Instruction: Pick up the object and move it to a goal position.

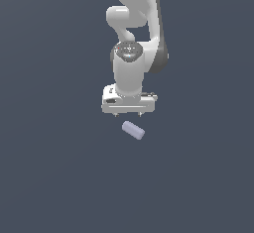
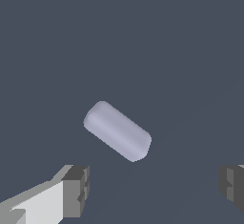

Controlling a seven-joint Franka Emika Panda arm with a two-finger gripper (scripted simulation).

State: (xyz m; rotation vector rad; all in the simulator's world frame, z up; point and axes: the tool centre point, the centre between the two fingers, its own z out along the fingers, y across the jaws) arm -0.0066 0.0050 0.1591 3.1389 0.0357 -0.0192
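Observation:
The object (image 1: 133, 130) is a small pale lavender-grey stubby cylinder with rounded ends, lying on its side on the dark grey floor, slanted across the exterior view. In the wrist view the object (image 2: 117, 131) lies diagonally, beyond the fingertips and apart from them. My gripper (image 1: 128, 114) hangs from the white arm just above and behind the object, pointing down. Its two fingers (image 2: 76, 189) are spread wide with nothing between them. The gripper (image 2: 155, 187) is open.
A plain dark grey floor (image 1: 59, 177) fills both views. The white arm (image 1: 136, 24) rises behind the gripper toward the top of the exterior view. No other objects show.

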